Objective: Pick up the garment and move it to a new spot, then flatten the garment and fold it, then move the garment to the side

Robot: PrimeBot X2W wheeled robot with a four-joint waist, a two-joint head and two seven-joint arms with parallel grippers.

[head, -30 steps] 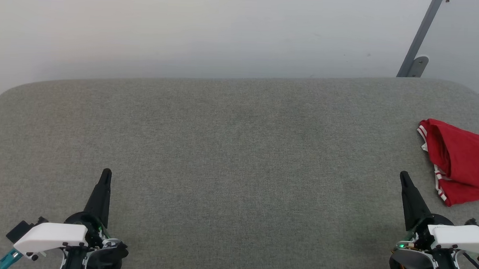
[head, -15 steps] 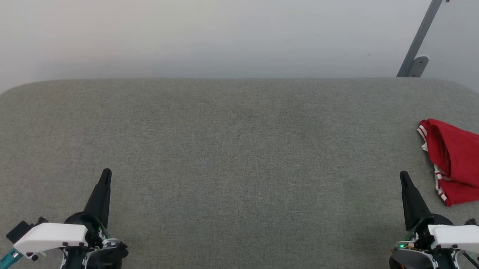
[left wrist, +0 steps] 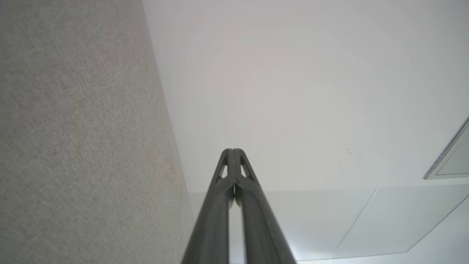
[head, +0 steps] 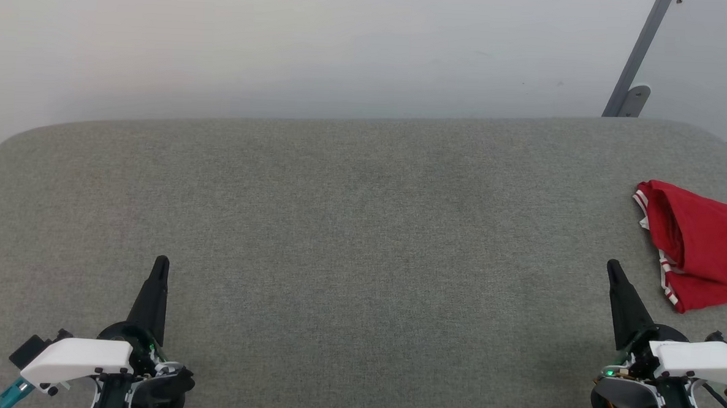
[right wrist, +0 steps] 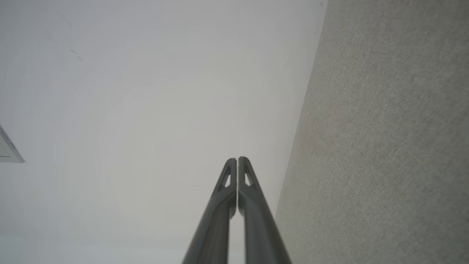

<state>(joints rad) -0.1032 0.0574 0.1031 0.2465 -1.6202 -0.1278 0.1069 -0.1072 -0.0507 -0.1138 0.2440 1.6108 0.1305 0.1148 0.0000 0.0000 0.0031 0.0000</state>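
The shirt (head: 702,249) lies folded at the right edge of the grey worktop (head: 362,228), partly cut off by the head view's border. The right end effector (head: 612,265) sits near it without touching, fingers pressed together and empty. The left end effector (head: 160,262), also closed on nothing, is well apart. The cloth looks light and limp, likely to sag and slide in layers. The striped trim (head: 665,275) nearest the right fingers seems the firmest place to pinch.
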